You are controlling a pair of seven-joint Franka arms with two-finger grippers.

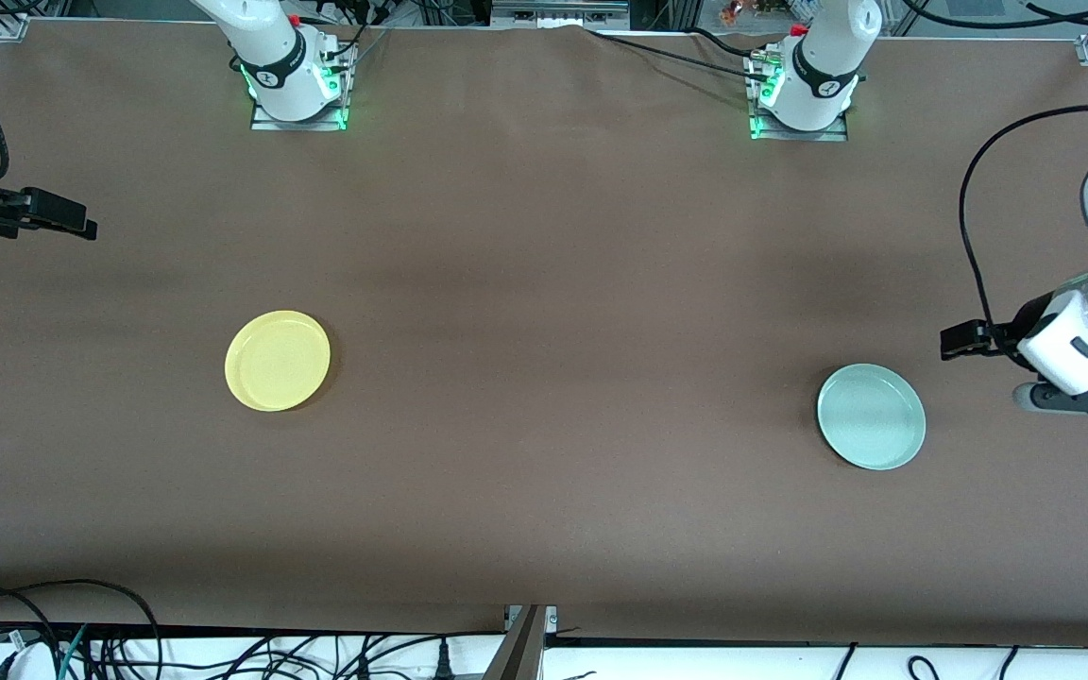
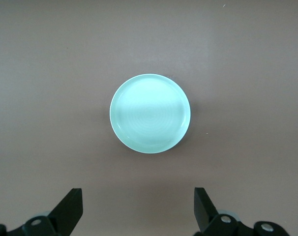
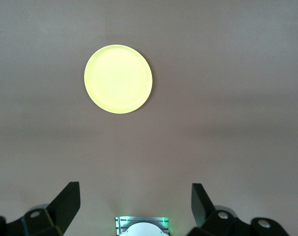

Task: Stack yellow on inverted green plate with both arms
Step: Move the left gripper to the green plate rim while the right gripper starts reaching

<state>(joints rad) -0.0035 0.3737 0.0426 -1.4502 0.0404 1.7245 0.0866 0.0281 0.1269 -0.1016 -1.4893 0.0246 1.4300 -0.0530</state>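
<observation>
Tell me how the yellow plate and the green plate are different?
The yellow plate is bright yellow; the green plate is pale mint. The yellow plate lies toward the right arm's end of the table, the green plate toward the left arm's end, slightly nearer the front camera. Both are round, shallow, about the same size, rim up, and untouched; both grippers are open and up in the air.

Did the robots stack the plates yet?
Not yet. The yellow plate and green plate lie far apart, both rim up. The left gripper and right gripper are open, holding nothing. Flipping the green plate and stacking remain.
</observation>
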